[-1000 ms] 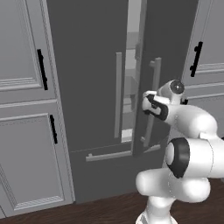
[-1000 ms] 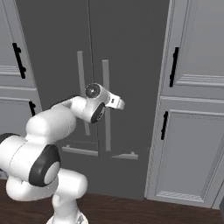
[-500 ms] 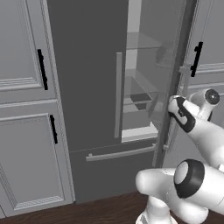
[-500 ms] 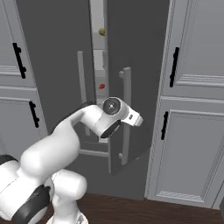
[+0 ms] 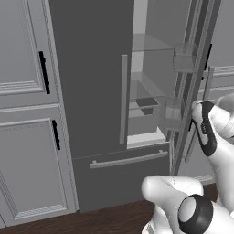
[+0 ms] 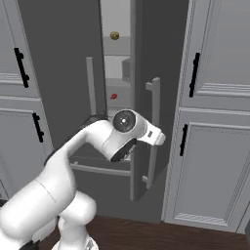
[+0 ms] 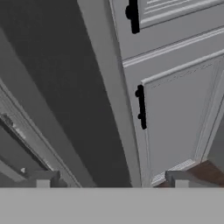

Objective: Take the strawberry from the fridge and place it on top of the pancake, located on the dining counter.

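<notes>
**Supervisor:** Report gripper state and target location.

**Operator:** I see the gripper (image 7: 109,181) with its fingertips spread wide and nothing between them, just beside the edge of the fridge's right door (image 6: 139,97), which stands partly open. The strawberry (image 6: 114,96) sits on a shelf inside the fridge (image 5: 91,82), near the shelf's front edge, visible through the door gap in the right base view.

**Supervisor:** Handling characteristics?

**Operator:** I judge it light, soft and easily bruised, with a rounded skin that can slip. I would pinch it across its widest part with minimal force, and swing the door wider first
</notes>
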